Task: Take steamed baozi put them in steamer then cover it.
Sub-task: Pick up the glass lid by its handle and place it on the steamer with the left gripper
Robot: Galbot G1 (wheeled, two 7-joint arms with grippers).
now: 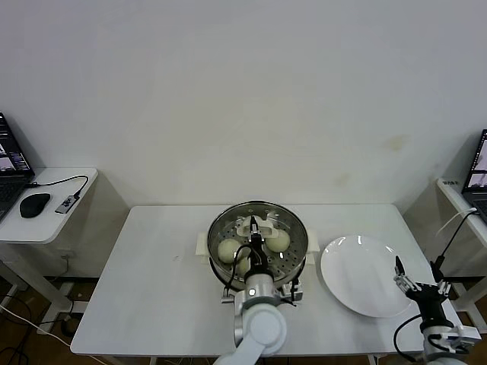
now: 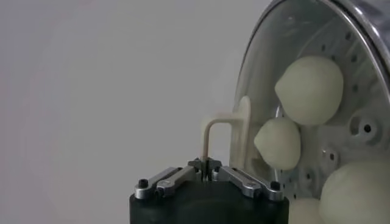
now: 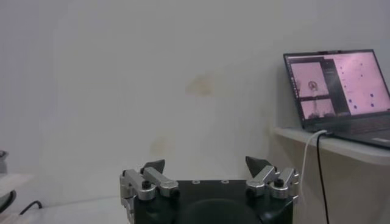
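Left gripper (image 1: 254, 228) clamped on lid handle (image 2: 214, 131) over steamer (image 1: 221, 228). Right gripper (image 1: 417, 283) parted beside plate (image 1: 358, 285)

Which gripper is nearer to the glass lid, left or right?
Left. The left gripper is shut on the glass lid handle over the steamer; the right gripper hangs open beyond the plate.

I see a round steamer (image 1: 259, 232) of shiny, perforated stainless steel on a cream-white plastic base. The clear glass lid (image 2: 256, 79) over it looks glossy, with a smooth cream plastic handle (image 2: 214, 129). The cream-white dough baozi (image 2: 309, 90) look matt and smooth. My left gripper (image 2: 206, 165) shows brushed metal links on a matt black body. The flat white plate (image 1: 358, 275) looks glazed; the white table (image 1: 160, 289) looks matt.
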